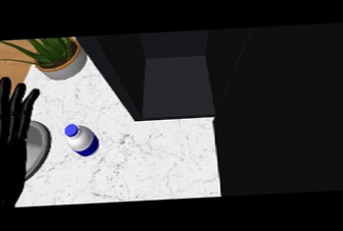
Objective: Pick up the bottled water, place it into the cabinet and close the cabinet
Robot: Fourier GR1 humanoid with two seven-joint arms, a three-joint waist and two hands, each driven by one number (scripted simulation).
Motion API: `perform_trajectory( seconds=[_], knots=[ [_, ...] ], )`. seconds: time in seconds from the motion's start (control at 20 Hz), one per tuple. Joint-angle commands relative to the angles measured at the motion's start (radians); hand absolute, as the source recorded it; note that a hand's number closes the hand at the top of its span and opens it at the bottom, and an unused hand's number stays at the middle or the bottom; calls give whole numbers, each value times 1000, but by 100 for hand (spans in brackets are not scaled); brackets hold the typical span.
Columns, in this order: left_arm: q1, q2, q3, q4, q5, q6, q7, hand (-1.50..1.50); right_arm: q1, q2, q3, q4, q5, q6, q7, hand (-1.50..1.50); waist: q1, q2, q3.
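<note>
At the view's left edge one black hand (6,121), the robot's left, rests with its fingers straight, spread wide and pointing up, holding nothing. The right hand does not show.

Just to the right of that hand, and a little lower than its fingertips, one bottled water (81,140) stands on the white marbled bench (155,162). It has a blue cap, a pale body and a blue band round its lower part, and it is apart from the hand, not touched by it. Between the hand and the bottle, partly behind the hand's palm, one grey round rim (38,149) curves along the bench; whether it is a sink or a bowl cannot be told.

Above the hand's fingertips and somewhat to their right sits one potted plant (58,57), green spiky leaves in a pale grey pot, at the bench's far corner, with a strip of brown wood beyond it.

Well to the right of the hand, past the bottle, is one dark cabinet (176,82). Its front is open, showing a grey inner floor between dark side walls. Its right side merges into a large black area where nothing can be made out.
</note>
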Motion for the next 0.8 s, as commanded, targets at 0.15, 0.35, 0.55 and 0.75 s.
perform_trajectory(
  seconds=[0.15, 0.35, 0.55, 0.75],
  knots=[
    [-123, -95, -159, 100, -331, 169, 10, -150, 66, -10, 19, -47, -8, 61, -60, -150, -13, 14, -4],
    [4, -118, -111, 124, -62, 308, 198, -150, 154, 112, 113, -27, -209, 70, 99, -150, -3, 23, -6],
    [11, -119, -223, 131, -85, 486, 266, -150, 248, 88, 129, -140, -295, 97, 192, -150, -17, 10, -5],
    [49, -120, -362, 120, -138, 607, 234, -150, 342, 71, 124, -199, -325, 120, 182, -150, -5, 11, -5]
  ],
)
